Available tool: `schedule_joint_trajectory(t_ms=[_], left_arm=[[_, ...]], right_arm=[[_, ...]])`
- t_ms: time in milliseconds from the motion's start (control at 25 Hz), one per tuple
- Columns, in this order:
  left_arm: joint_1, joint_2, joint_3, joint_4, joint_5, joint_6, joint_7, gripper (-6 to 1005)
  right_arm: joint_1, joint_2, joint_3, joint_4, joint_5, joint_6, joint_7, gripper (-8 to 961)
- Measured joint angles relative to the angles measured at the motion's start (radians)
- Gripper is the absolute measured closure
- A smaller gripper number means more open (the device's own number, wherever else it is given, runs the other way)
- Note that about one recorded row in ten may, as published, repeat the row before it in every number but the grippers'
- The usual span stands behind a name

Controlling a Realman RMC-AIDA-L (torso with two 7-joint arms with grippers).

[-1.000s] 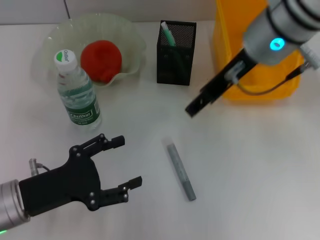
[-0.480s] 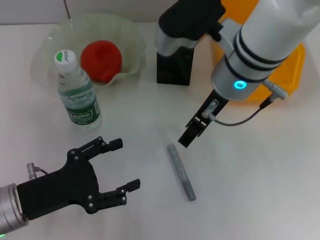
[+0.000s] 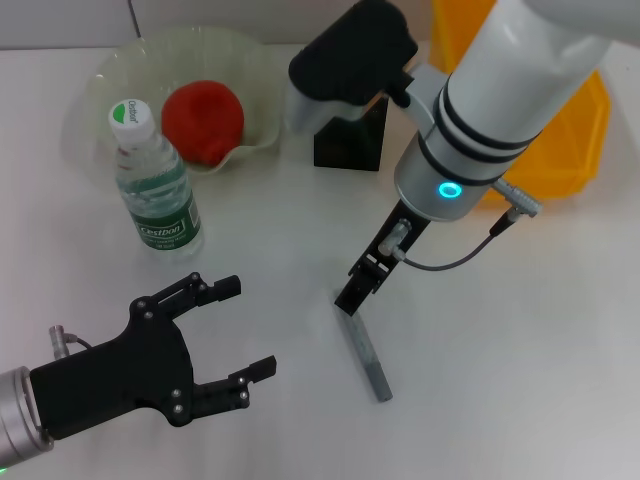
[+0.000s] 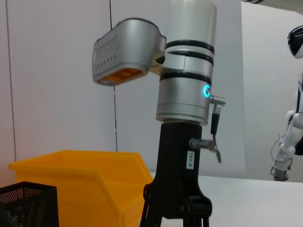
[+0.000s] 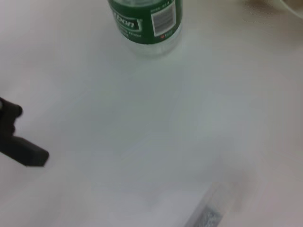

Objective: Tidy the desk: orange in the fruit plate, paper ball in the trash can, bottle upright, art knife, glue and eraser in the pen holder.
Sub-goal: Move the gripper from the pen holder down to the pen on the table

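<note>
The grey glue point(image 3: 364, 348) lies on the white desk point(image 3: 500, 330), also seen at the edge of the right wrist view point(image 5: 207, 215). My right gripper point(image 3: 351, 298) points down just above the glue's far end; the left wrist view shows this gripper point(image 4: 175, 220) open. My left gripper point(image 3: 248, 327) hovers open and empty at the near left. The orange point(image 3: 202, 120) rests in the fruit plate point(image 3: 125, 68). The bottle point(image 3: 155, 190) stands upright beside it. My right arm covers most of the pen holder point(image 3: 352, 142). The art knife, eraser and paper ball are hidden.
The yellow trash can point(image 3: 560, 150) stands at the far right, behind my right arm. In the right wrist view the bottle's base point(image 5: 147, 21) and a fingertip of the left gripper point(image 5: 21, 150) show.
My right arm has swung from the trash can down and toward the glue, now covering the pen holder. The left gripper has hardly moved.
</note>
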State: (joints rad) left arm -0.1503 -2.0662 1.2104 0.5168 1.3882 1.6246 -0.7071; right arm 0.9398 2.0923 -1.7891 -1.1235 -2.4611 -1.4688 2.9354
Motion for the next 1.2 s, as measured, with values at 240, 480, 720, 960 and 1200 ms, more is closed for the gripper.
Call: schedule_joint_trajectory(t_ms=[240,480,720,960,1200], left_arm=[[0.003,0.001,-0.003,-0.004,0.0,-0.004,0.0,140],[0.003,0.001,-0.003,0.0,0.0,-0.005,0.0,140],[0.003,0.0,-0.003,0.002,0.0,-0.006,0.0,140],[0.003,0.0,-0.003,0.002,0.0,-0.008,0.0,140],[0.001,0.0,-0.003,-0.002,0.0,-0.008,0.0,140]], right_arm=[[0.018,0.0,-0.04,0.049,0.001,0.037,0.001,119],[0.019,0.0,-0.043,0.058,0.01,0.054,0.002,126],[0.021,0.0,-0.044,0.084,0.016,0.076,0.005,137],[0.023,0.0,-0.045,0.095,0.028,0.089,0.006,149],[0.048,0.0,-0.092,0.139,0.052,0.112,0.007,160]])
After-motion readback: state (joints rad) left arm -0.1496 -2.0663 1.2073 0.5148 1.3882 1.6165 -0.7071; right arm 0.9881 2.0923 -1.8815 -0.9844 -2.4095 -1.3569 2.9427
